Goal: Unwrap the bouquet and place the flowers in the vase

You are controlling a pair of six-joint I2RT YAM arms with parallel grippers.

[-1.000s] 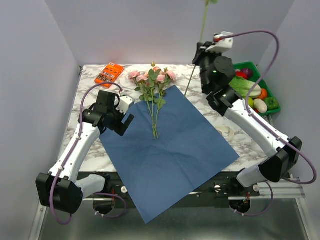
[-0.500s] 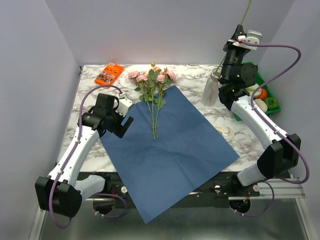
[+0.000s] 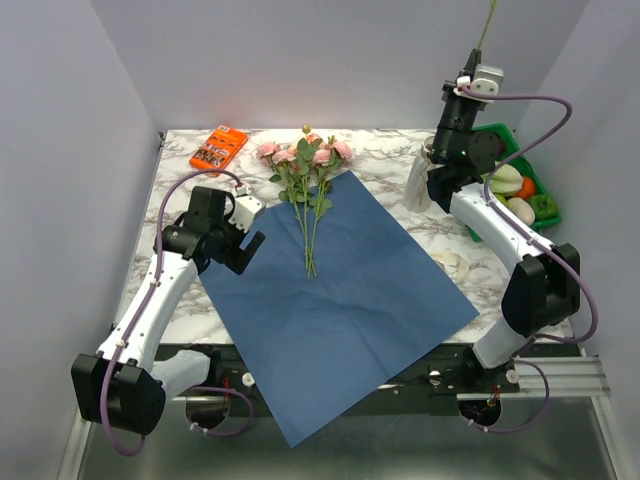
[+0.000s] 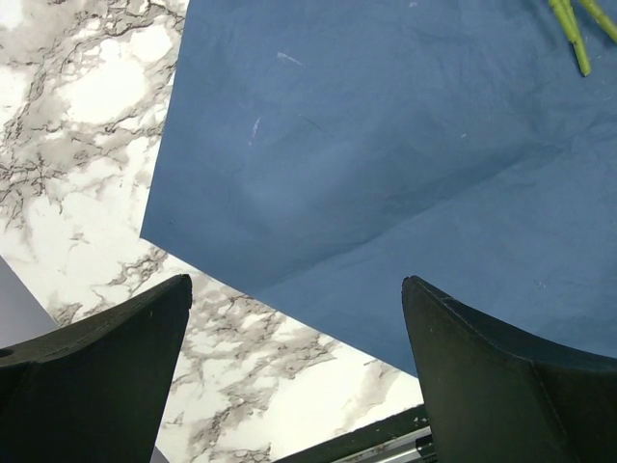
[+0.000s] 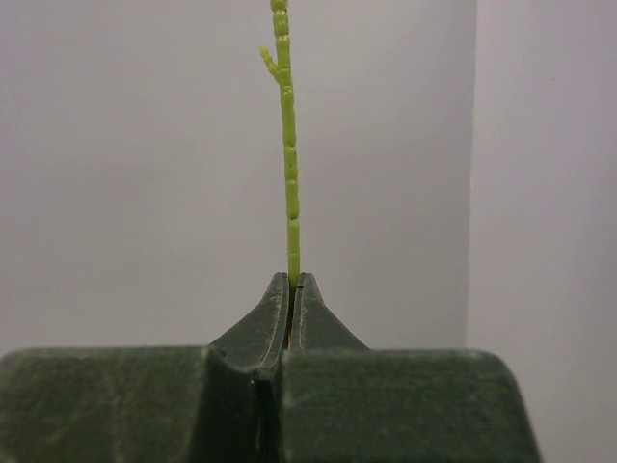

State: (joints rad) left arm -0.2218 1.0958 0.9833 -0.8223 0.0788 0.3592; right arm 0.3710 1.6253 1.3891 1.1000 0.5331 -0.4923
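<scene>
The bouquet is unwrapped: its blue paper (image 3: 340, 290) lies flat on the marble table (image 3: 180, 170). On the paper's far corner lie the flowers (image 3: 305, 175), pink roses on thin green stems. My right gripper (image 3: 475, 66) is raised high at the back right and points upward. It is shut on one green stem (image 5: 287, 145), whose bloom is out of view above. The whitish vase (image 3: 416, 190) stands just below it, partly behind the arm. My left gripper (image 3: 245, 245) hovers open over the paper's left edge (image 4: 193, 260) with nothing between its fingers.
A green tray (image 3: 548, 215) of toy vegetables sits at the right edge, close to the right arm. An orange pack (image 3: 218, 147) lies at the back left. A cream ribbon (image 3: 450, 262) lies by the paper's right edge. The paper overhangs the table's near edge.
The right arm has swung to the right with the stem, from beside the flowers to above the vase, which now shows. The left arm has barely moved.
</scene>
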